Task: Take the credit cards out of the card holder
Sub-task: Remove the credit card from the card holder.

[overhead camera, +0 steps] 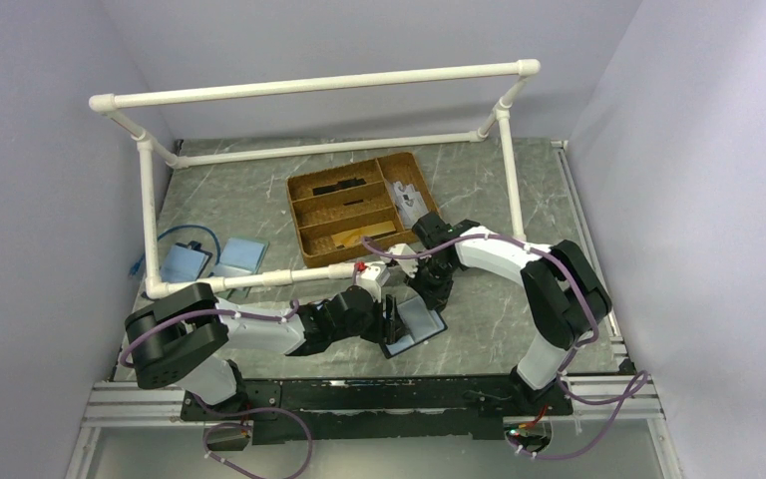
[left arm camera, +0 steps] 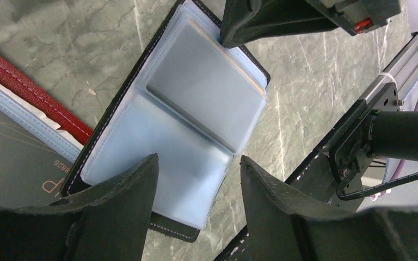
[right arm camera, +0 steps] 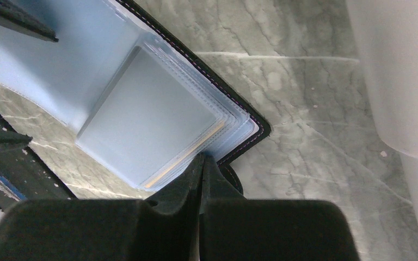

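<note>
The card holder [overhead camera: 421,323] is lying open and flat close to the near edge of the desk [overhead camera: 519,200], about midway along it, with both arms bending in over it. The left gripper [left arm camera: 198,163] is hanging released, its 2 fingers [left arm camera: 114,217] spread wide over one end of the holder. The right gripper [right arm camera: 201,163] is clenched tight, its tips pressing against the corner of the stack of clear sleeves [right arm camera: 147,125] at the holder's other end. I cannot tell whether anything is caught between them. I cannot tell the credit cards from the sleeves, which are showing pale blue-grey. A red-edged wallet [left arm camera: 32,81] is lying just beside the holder. A wicker tray [overhead camera: 359,205] is sitting towards the far edge.
</note>
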`<move>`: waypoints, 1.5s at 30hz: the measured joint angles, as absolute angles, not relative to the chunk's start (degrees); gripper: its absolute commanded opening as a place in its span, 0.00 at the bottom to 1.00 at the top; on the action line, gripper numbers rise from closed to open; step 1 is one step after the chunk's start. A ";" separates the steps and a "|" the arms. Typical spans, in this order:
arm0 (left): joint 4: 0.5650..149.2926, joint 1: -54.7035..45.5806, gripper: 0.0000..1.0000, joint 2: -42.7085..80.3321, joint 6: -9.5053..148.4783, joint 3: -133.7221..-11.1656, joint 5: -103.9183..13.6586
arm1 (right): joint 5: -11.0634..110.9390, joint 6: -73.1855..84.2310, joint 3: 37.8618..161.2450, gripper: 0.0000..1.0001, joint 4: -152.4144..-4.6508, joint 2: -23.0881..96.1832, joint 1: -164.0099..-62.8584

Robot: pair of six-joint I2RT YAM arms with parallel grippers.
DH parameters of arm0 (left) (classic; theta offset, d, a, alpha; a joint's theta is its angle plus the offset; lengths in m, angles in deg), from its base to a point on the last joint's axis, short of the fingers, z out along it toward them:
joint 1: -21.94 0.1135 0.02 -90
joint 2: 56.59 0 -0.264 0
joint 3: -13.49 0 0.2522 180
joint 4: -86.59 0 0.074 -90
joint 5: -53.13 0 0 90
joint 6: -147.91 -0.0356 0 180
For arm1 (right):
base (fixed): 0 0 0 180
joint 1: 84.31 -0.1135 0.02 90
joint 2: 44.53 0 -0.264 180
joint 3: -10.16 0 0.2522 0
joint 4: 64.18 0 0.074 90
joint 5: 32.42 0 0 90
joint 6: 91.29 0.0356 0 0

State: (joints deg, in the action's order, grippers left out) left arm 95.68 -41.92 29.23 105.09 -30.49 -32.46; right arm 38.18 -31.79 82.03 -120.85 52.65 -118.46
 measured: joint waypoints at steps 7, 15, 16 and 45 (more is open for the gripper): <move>96.09 -41.92 0.60 29.23 105.89 -30.47 -32.46 | 37.09 -31.77 82.03 0.00 -120.88 52.65 -119.40; 96.05 -41.76 0.50 29.27 107.40 -30.47 -32.38 | 35.67 -31.71 82.03 0.08 -120.92 52.68 -119.44; 96.03 -41.72 0.49 29.27 107.60 -30.47 -32.29 | 35.78 -31.68 82.03 0.08 -120.90 52.68 -119.44; 96.11 -40.71 0.42 30.25 109.81 -29.49 -31.22 | 34.90 -30.96 82.03 0.06 -120.79 52.19 -119.33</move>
